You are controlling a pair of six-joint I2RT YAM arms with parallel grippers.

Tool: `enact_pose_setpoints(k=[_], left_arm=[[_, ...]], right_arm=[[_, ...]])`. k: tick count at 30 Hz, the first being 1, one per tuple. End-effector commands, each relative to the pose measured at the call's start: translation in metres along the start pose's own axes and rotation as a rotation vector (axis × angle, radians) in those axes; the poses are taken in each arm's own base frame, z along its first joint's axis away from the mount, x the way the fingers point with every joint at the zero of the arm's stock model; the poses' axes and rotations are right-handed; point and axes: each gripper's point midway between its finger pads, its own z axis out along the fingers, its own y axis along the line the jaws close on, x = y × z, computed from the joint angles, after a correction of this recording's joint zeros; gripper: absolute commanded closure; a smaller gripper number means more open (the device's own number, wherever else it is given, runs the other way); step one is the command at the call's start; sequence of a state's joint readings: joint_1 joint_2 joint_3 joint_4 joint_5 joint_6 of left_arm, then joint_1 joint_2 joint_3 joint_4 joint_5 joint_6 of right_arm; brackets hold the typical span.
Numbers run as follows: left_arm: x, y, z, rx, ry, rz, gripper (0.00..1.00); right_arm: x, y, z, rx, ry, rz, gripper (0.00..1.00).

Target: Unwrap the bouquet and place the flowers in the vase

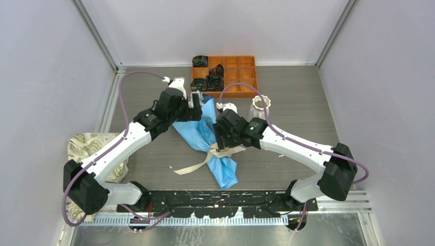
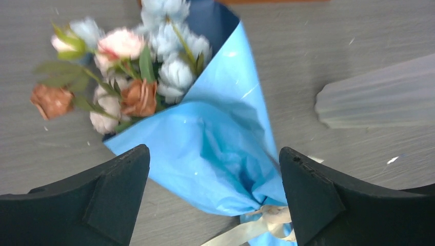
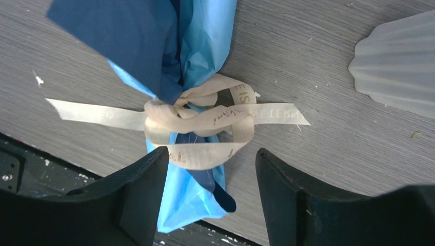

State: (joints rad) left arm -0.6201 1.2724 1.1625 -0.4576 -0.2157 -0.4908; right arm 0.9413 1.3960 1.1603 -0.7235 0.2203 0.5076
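- The desk shows whole only from the top camera. The bouquet lies flat at its middle, head toward the far edge, between the two arms.
- Only that view shows the cloth bag at the left edge and the whole orange tray at the back, near the bouquet's head.
- The left arm hides the blooms from above. Its own camera shows the left jaws spread wide over the blue paper, holding nothing.
- The vase stands upright to the right of the bouquet, apart from it. Both wrist views catch only its ribbed edge.
- The right wrist view alone shows the knotted ribbon up close. The right jaws are partly apart with a loop below them, and we cannot tell whether they touch it.
- The flowers, pale blue, pink and orange, still sit in the paper.
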Motion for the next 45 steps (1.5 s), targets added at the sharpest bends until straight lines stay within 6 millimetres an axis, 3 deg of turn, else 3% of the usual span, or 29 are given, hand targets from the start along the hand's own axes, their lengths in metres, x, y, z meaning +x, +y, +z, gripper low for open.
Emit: enact_pose_setpoints(k=[1,8,20,23,27,33,38,45], left_arm=[[0.023,-0.003,0.017,0.025,-0.003,-0.081,0.04],[0.073,0.007,0.047,-0.014,0.092,-0.097,0.07],[0.119,0.021,0.089,-0.089,0.188,-0.077,0.11],[0.134,0.028,0.098,-0.12,0.213,-0.082,0.12],[0.152,0.042,0.107,-0.187,0.248,-0.072,0.12],[0.169,0.051,0.114,-0.229,0.285,-0.055,0.13],[0.176,0.054,0.118,-0.238,0.305,-0.052,0.13],[0.176,0.054,0.117,-0.244,0.31,-0.047,0.14]], right_arm=[[-0.018,0.01,0.018,-0.016,-0.08,0.014,0.33],[-0.02,0.013,0.042,0.014,-0.044,-0.059,0.38],[-0.021,0.016,0.064,0.029,-0.027,-0.094,0.6],[-0.021,0.018,0.066,0.027,-0.023,-0.093,0.59],[-0.028,0.024,0.058,-0.002,-0.044,-0.068,0.47],[-0.027,0.034,0.048,-0.078,-0.063,-0.031,0.45],[-0.017,0.035,0.061,-0.087,-0.038,-0.024,0.46],[-0.018,0.033,0.076,-0.091,-0.024,-0.015,0.59]])
